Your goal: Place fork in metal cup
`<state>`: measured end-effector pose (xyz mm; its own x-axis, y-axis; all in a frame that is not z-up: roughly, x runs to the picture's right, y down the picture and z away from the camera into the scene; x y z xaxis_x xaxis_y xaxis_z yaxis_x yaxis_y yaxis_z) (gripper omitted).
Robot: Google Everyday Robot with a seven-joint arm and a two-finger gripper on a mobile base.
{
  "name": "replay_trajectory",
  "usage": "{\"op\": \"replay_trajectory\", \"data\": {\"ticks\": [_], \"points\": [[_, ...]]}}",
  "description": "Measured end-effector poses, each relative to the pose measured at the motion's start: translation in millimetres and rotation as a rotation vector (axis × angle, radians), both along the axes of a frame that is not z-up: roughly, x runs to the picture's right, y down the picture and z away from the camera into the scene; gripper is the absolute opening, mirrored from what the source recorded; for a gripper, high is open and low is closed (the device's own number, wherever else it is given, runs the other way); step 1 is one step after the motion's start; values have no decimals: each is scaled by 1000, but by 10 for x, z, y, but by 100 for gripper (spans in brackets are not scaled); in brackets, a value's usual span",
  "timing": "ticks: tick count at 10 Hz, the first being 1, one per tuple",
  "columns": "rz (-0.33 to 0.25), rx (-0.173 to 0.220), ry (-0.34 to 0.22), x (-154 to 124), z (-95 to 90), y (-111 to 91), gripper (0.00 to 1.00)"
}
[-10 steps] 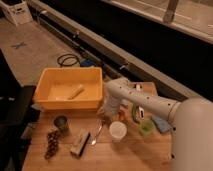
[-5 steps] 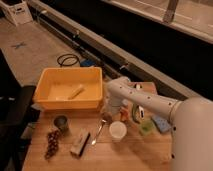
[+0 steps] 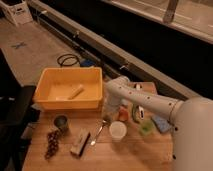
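Camera view shows the silver fork (image 3: 98,133) lying flat on the wooden table (image 3: 135,157), between the metal cup (image 3: 61,123) on its left and a whitish plastic cup (image 3: 118,131) on its right. The claw (image 3: 108,117) hangs just over the fork's far end, beside the right corner of a yellow bin (image 3: 65,102). I cannot tell whether the claw is apart or together.

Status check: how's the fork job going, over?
Gripper low over table, at upper end of fork. Fork lying flat, not yet in metal cup. White cup close beside fork.
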<state>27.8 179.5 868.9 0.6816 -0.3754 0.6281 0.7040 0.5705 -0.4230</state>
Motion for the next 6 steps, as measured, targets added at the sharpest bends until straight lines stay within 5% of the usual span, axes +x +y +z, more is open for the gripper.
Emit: {"op": "replay_trajectory", "data": {"ticks": [6], "points": [[-1,26,-27,-99,2,8,0]]}}
